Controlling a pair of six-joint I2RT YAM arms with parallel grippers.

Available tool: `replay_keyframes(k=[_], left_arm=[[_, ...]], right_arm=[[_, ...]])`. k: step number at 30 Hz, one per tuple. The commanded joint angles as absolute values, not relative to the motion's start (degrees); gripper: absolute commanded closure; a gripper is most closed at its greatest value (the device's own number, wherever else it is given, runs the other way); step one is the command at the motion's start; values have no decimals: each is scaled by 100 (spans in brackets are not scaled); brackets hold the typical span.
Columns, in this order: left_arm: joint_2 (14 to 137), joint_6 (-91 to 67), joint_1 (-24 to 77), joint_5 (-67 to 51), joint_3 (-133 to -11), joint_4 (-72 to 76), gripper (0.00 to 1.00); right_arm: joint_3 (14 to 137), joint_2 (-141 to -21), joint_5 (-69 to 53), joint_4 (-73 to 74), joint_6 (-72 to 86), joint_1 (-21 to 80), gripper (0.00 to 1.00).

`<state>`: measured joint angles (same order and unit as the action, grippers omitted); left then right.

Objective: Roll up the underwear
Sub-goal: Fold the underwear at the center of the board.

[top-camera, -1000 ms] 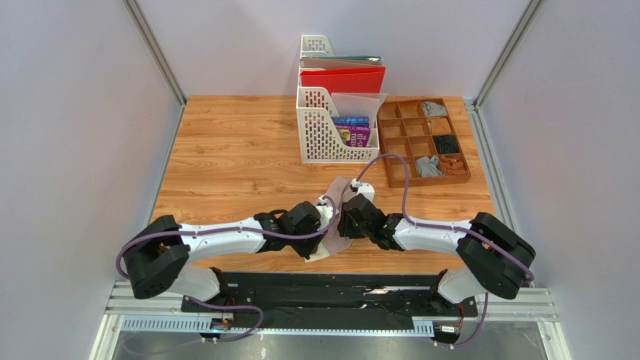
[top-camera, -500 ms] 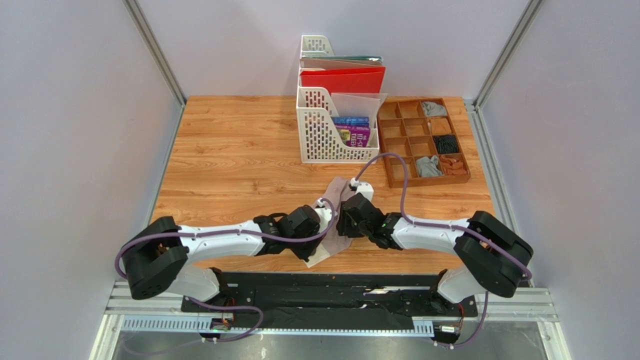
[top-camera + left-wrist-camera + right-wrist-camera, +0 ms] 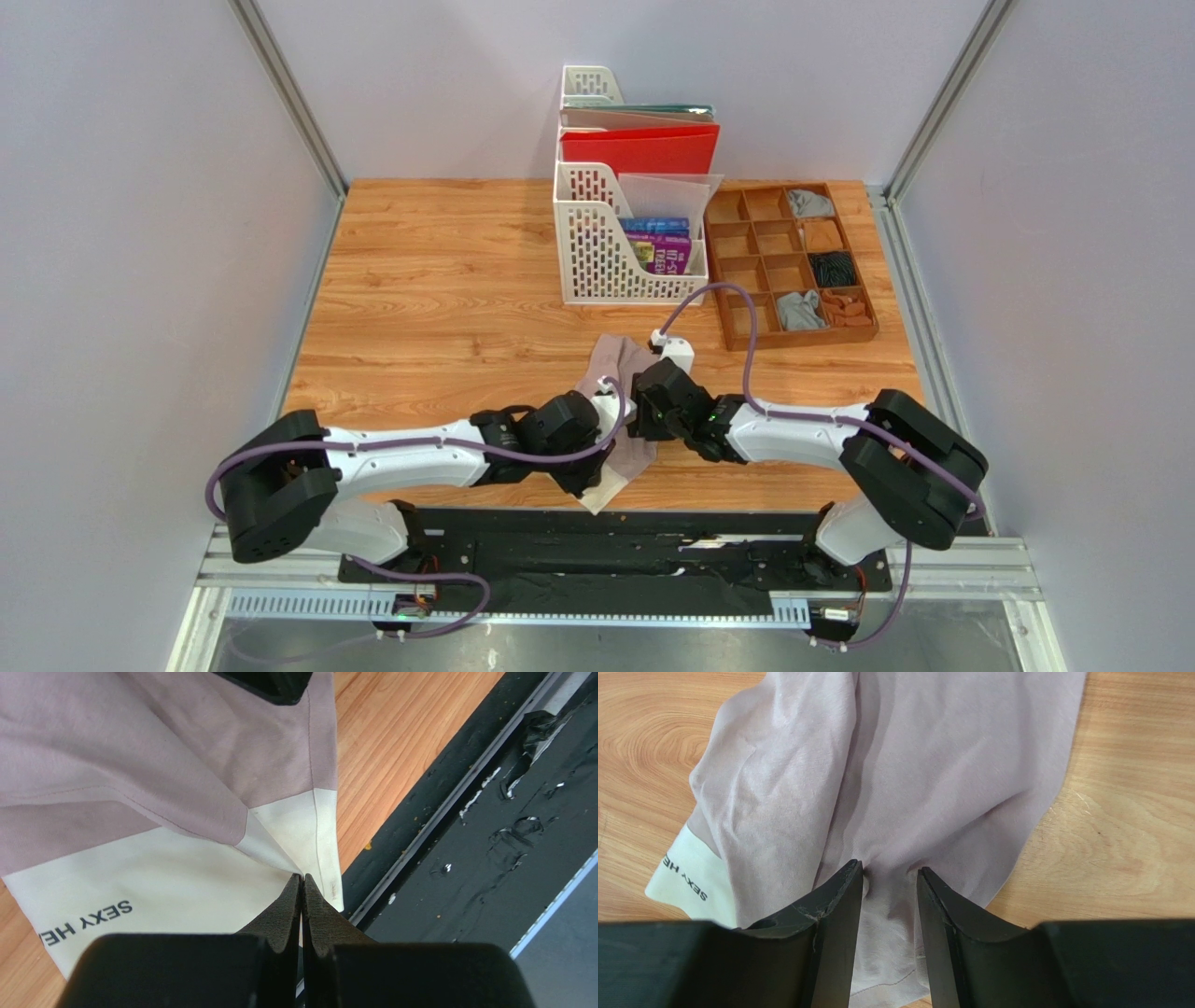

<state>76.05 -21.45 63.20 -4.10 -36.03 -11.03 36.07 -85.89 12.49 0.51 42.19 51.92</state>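
**Step in hand (judged from the layout):** start of the roll on the pale pinkish-beige underwear [image 3: 608,361]. No turn of cloth formed yet.

**Location of the garment:**
- Spread and creased on the table [image 3: 421,280], close to the front edge and centred between the two arms.
- Cream band [image 3: 175,875] toward the robot, its near corner just beside the black rail [image 3: 449,847].

**End effectors:**
- Left gripper [image 3: 302,882]: pressed together, pinching the corner fold of the cream band. Creases fan out from the tips.
- Right gripper [image 3: 891,878]: spread partway, tips set down on the pink panel with a soft ridge of cloth between them. Cannot tell whether pressing hard or only touching.

**Next move (a judgement, not an observation):**
1. Let go of the pinched band corner near the front edge, without laying a turn yet.
2. Pin the panel with the right tips meanwhile.
3. Avoid a high lift, since thin cloth is likely to sag and unfold.
4. Guard against the band slipping off the front edge toward the rail.

**Pose:**
- Left arm: stretched low along the front edge, forearm pointing right, wrist turned onto the garment's near corner.
- Right arm: mirrored from the other side, forearm pointing left, wrist over the garment's middle, with the cable [image 3: 751,336] looping above.
- Wrists: nearly touching in the overhead view.
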Motion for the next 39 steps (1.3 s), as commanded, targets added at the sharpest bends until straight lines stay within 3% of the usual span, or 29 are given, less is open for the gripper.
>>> replay_keyframes(k=[1, 11, 13, 15, 19, 23, 27, 32, 39], left_arm=[[7751, -2434, 6398, -510, -3560, -712, 100], [8165, -2821, 6416, -720, -3577, -35, 100], [8200, -2900, 6434, -677, -3726, -87, 72], [8060, -2927, 6442, -449, -3866, -359, 54], [7560, -2883, 6434, -10, -4069, -860, 43], [6989, -2769, 6373, 491, -4350, -1537, 39], [6777, -2760, 5627, 483, -4509, -1828, 37], [7056, -2698, 4407, 326, -4456, -1583, 38], [7786, -2760, 3982, -202, -4482, -967, 44]], right_arm=[[3533, -8789, 1292, 457, 4245, 5168, 58], [3656, -8253, 1046, 650, 3886, 4905, 54], [3753, -8183, 994, 755, 3780, 4808, 53], [3797, -7964, 993, 843, 3657, 4781, 52], [3902, -7445, 1037, 1325, 3516, 4711, 50], [3946, -6900, 1151, 1731, 3454, 4702, 50], [3885, -6636, 959, 1916, 3507, 4702, 51], [3613, -6635, 598, 1592, 3770, 4728, 52], [3419, -6926, 334, 1161, 3990, 4816, 52]])
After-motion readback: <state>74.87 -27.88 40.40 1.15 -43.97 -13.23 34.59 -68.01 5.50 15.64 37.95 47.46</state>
